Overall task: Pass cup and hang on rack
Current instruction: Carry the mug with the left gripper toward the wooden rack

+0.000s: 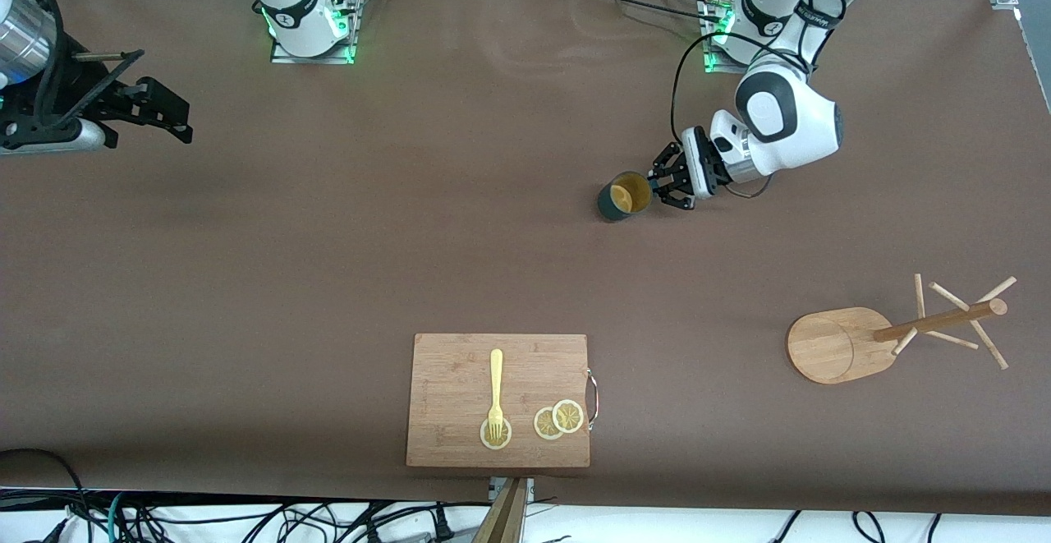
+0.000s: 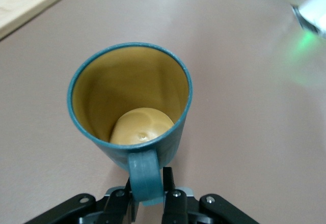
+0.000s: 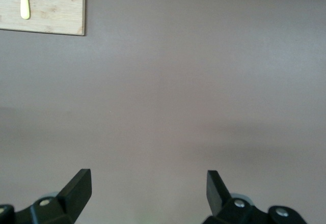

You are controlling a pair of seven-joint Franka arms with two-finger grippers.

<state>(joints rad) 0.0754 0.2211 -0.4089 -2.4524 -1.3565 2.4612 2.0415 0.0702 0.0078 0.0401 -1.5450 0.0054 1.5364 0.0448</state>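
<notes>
Only the left wrist view shows the left gripper (image 2: 152, 196) jaws pinching the cup (image 2: 130, 104) handle, while the front view places the rack (image 1: 891, 334) upright near the surface's left-arm end and the right gripper (image 1: 156, 108) waiting, jaws spread.

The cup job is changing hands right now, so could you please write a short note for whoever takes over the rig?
Left hand: shut on the handle of the cup, which leans with its mouth turned toward the front camera; whether it touches the table is unclear.
Right hand: open, holding nothing, waiting over the right arm's end of the table.
Rack: at the left arm's end of the table, nearer the front camera than the cup, pegs bare.
Cutting board with fork and lemon slices: not part of the job.
Done: cup gripped by the left hand.
Left: hang the cup on a rack peg.
</notes>
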